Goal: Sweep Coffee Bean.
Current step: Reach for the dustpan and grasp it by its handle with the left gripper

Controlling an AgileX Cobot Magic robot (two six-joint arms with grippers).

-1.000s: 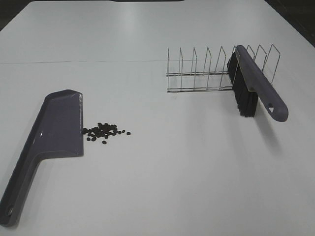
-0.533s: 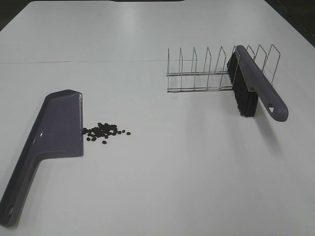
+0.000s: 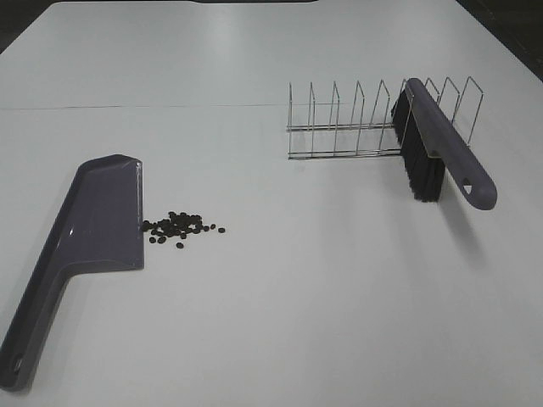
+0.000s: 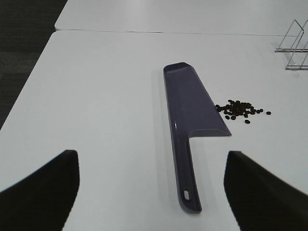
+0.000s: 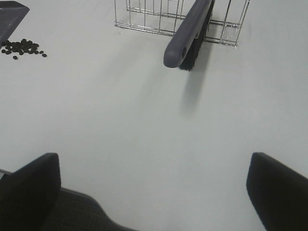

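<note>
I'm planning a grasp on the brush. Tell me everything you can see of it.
The brush has a long grey-purple back and handle, plastic by its look. Black bristles sit under its far half, and there is a small hole near the rounded handle end. It is slotted bristles down between wires at the right end of the rack, with the handle jutting toward the camera. The bristle tips seem to rest on the table. Nothing else touches it.
</note>
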